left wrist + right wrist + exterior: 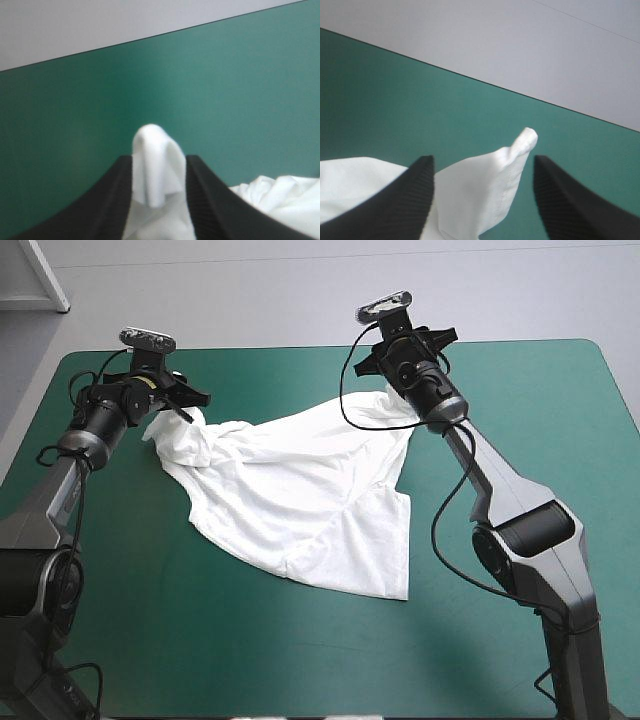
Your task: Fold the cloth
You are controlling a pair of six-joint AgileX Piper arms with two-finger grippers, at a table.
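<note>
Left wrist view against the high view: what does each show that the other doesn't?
Left wrist only: a fold of the T-shirt between the half-open jaws of the left gripper. High only: the whole T-shirt lying rumpled on the table, with the right gripper at its far right corner. Both: the teal-green cover and the table's far edge.

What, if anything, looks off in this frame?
The right gripper stands open around its corner of the T-shirt, and the left gripper is half open around its corner. The T-shirt lies rumpled and skewed.
</note>
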